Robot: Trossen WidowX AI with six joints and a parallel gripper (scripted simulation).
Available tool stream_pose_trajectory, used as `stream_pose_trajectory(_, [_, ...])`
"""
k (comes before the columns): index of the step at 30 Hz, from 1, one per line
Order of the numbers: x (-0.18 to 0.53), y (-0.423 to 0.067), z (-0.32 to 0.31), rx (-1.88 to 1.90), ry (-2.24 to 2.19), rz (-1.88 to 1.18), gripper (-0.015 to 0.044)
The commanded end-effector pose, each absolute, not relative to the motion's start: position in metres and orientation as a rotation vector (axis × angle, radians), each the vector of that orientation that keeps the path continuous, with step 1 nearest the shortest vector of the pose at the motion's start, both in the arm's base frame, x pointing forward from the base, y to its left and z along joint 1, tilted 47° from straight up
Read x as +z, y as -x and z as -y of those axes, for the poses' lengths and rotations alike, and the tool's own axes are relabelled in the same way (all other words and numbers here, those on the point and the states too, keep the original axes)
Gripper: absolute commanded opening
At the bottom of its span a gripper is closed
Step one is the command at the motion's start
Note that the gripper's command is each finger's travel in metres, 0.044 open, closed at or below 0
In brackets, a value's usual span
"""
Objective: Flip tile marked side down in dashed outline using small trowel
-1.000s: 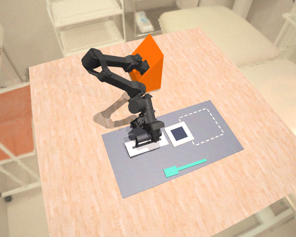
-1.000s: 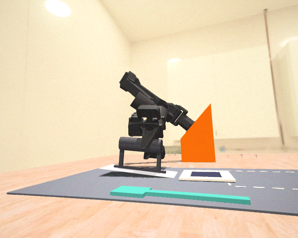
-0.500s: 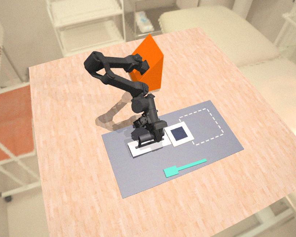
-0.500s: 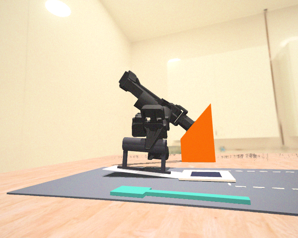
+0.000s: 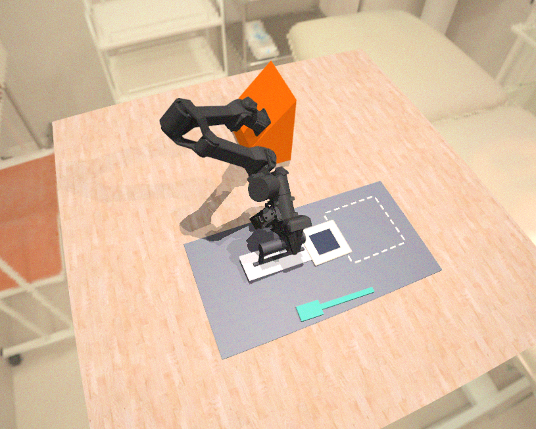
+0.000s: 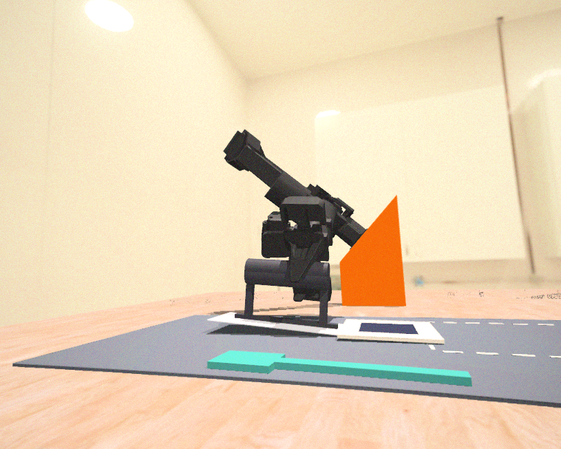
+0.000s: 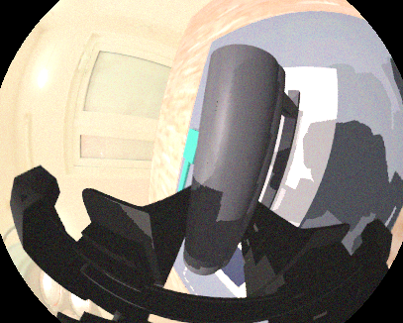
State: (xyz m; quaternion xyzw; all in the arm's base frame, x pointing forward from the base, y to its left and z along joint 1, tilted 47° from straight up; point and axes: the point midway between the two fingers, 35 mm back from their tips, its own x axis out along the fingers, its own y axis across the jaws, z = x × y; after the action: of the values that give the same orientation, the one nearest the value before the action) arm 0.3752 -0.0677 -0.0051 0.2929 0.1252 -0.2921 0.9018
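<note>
The tile (image 5: pixel 338 255) (image 6: pixel 389 333) is white with a dark blue square facing up. It lies flat on the grey mat (image 5: pixel 259 328) (image 6: pixel 126 343), just left of the dashed outline (image 5: pixel 389 220) (image 6: pixel 487 353). My gripper (image 5: pixel 287 241) (image 6: pixel 310 276) (image 7: pixel 218 190) is shut on the dark bar handle (image 5: pixel 269 247) (image 6: pixel 266 272) (image 7: pixel 233 138) of a trowel. Its white blade (image 5: pixel 259 273) (image 6: pixel 232 319) is tilted, with the left end raised. The blade's right edge rests on the mat and meets the tile's left edge. I cannot tell whether it is under the tile.
A flat teal tool (image 5: pixel 310 310) (image 6: pixel 244 361) (image 7: pixel 192 145) with a long handle lies on the front of the mat. A tall orange wedge (image 5: pixel 277 120) (image 6: pixel 374 260) stands on the table behind the arm. The table edges lie well beyond the mat.
</note>
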Motion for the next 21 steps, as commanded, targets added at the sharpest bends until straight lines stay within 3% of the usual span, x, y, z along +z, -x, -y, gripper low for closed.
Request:
stream_pose_trajectory(1, [-0.012,-0.374,0.060,-0.596,-0.603,-0.267,0.0000])
stream_pose_trajectory(21, [-0.005,-0.372,0.045,-0.588,-0.700,-0.306,0.0000])
